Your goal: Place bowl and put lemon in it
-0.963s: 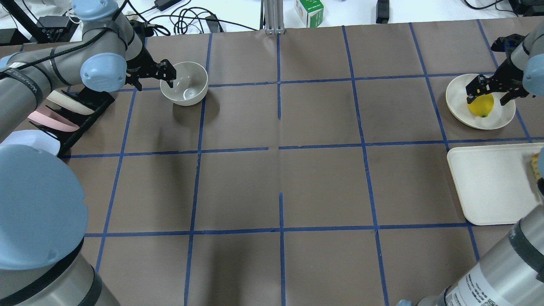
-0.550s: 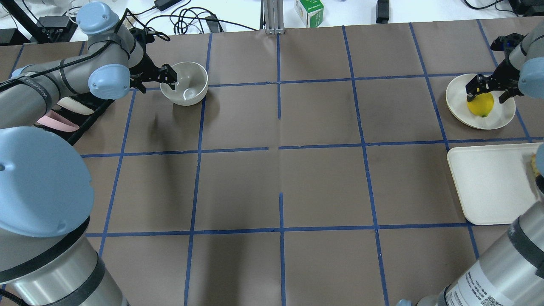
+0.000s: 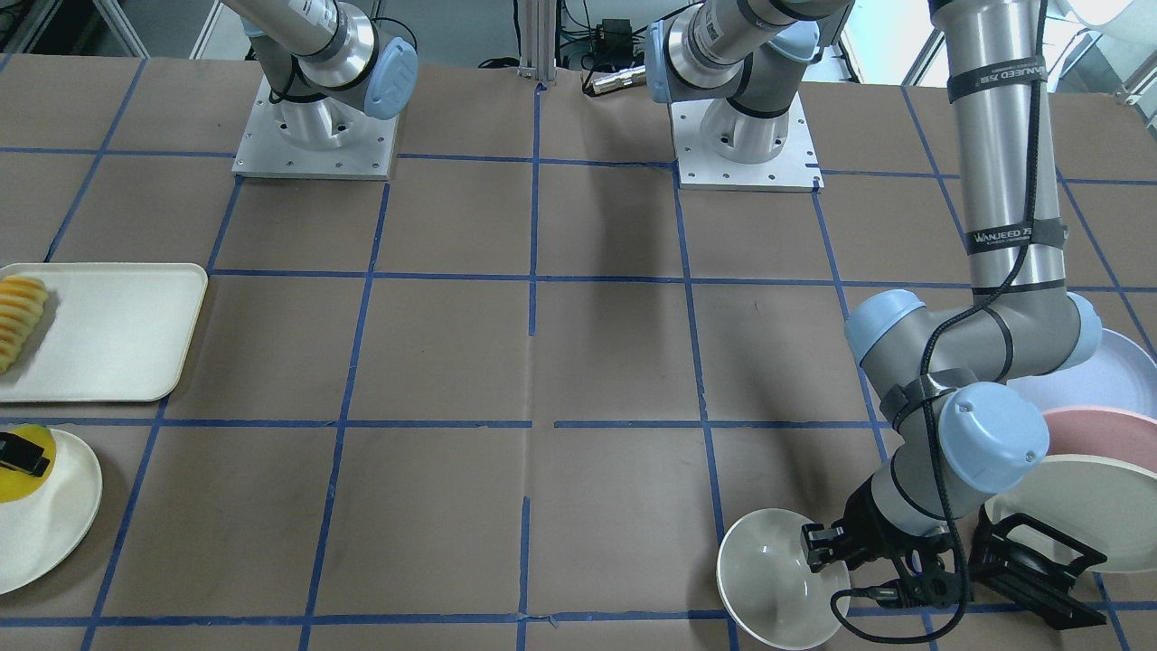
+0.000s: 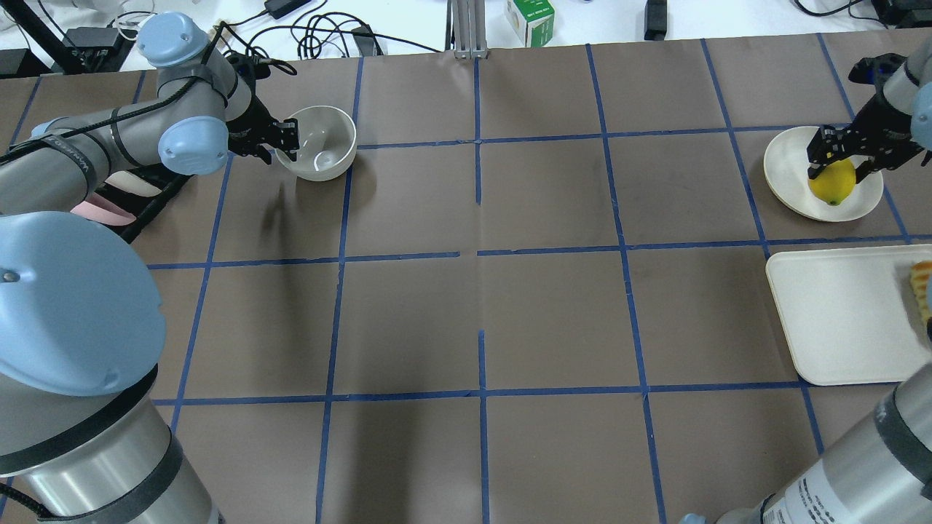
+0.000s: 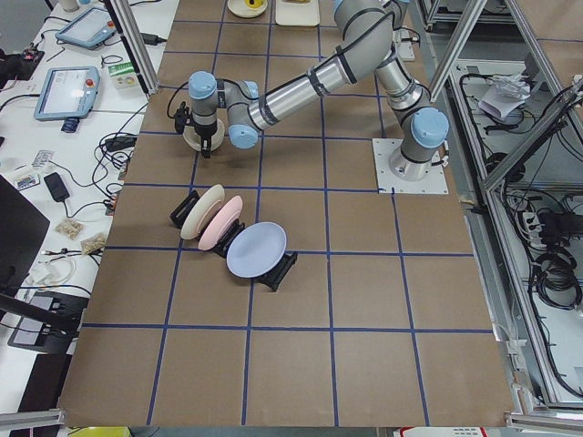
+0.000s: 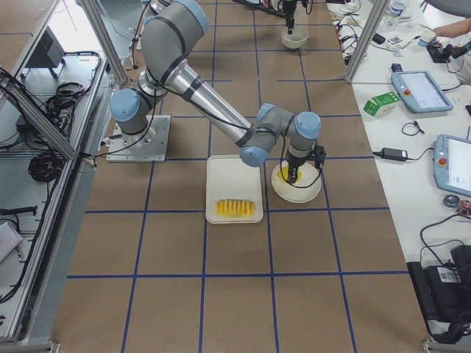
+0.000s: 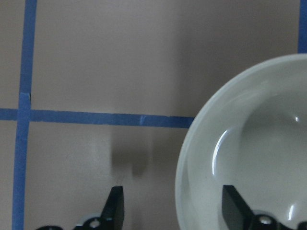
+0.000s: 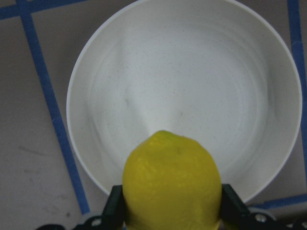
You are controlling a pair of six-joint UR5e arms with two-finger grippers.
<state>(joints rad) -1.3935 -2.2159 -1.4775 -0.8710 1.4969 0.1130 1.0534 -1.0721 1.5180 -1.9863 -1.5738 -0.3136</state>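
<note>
The off-white bowl (image 4: 320, 142) stands upright on the table at the far left; it also shows in the front view (image 3: 777, 579). My left gripper (image 4: 287, 140) is open, its fingers straddling the bowl's near rim: in the left wrist view (image 7: 175, 206) one finger is outside and one inside, both clear of the rim. The yellow lemon (image 4: 832, 182) is over a flat cream plate (image 4: 786, 164) at the far right. My right gripper (image 4: 839, 160) is shut on the lemon; the right wrist view shows the fingers (image 8: 115, 206) pressed on both sides of the lemon (image 8: 170, 187).
A black rack with coloured plates (image 4: 124, 193) stands just left of the bowl. A cream tray (image 4: 837, 313) with a ridged piece of bread lies in front of the lemon's plate. A green box (image 4: 530, 20) and cables lie beyond the table's far edge.
My left gripper has come down to the bowl's rim. The right gripper's fingers closed in on the lemon, which shifted slightly right.
</note>
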